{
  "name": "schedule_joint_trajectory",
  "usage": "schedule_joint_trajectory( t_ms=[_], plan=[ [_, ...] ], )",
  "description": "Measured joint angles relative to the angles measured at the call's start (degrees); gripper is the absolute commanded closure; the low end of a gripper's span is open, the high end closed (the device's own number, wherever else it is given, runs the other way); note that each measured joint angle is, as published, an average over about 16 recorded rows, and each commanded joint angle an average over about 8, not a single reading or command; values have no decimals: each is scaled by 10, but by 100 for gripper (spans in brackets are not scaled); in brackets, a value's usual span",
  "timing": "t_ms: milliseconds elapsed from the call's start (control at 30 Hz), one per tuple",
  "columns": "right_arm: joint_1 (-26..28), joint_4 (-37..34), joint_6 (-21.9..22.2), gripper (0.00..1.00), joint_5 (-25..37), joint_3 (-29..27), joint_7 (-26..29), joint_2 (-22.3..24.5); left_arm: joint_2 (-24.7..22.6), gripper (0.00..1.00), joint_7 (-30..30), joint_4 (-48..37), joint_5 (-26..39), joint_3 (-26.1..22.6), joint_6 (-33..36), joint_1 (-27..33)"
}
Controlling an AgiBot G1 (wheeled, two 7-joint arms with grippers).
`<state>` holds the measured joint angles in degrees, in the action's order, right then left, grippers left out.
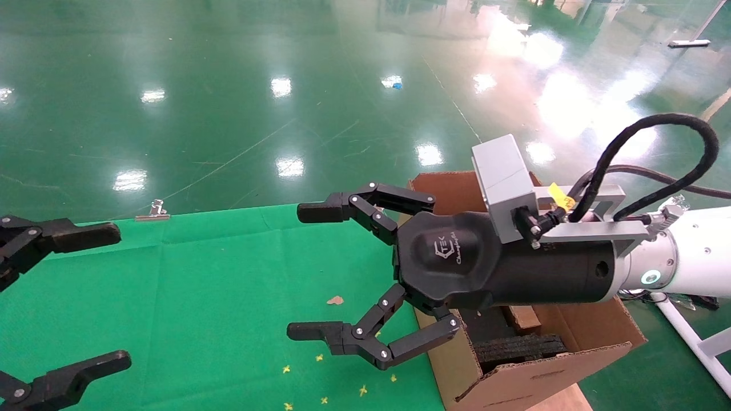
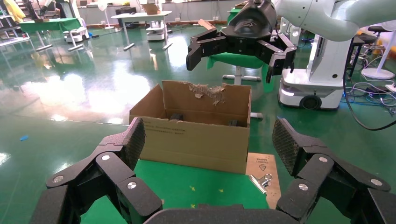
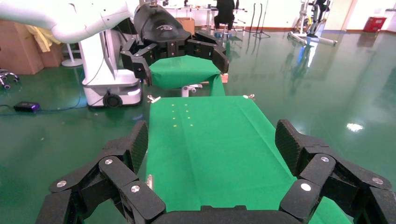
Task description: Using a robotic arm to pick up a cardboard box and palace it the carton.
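Right claw [image 1: 342, 274], fingers spread wide and nothing held, is poised above the green tabletop [image 1: 217, 274] beside the carton [image 1: 542, 365]; left claw [image 1: 63, 297], likewise agape and empty, is parked opposite; the cardboard box is seen at the end of the green cloth.

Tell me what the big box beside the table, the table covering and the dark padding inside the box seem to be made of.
The carton looks like plain matte brown corrugated cardboard: its far flap is torn ragged, showing fibrous layers. The table cover seems to be green cloth, matte, with fold creases and a hanging edge. The padding looks like black foam, dull and layered, though that is less certain. Both tools, left and right, hang open above the cloth.
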<state>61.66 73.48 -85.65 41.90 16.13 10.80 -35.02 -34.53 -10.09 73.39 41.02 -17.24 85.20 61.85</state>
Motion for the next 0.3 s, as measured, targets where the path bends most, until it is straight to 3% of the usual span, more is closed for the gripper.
schedule_joint_trajectory(
  t_ms=[300],
  plan=[
    [0,0,0,0,0,0,0,0,0,0,0,0,0,0,0,0]
  ],
)
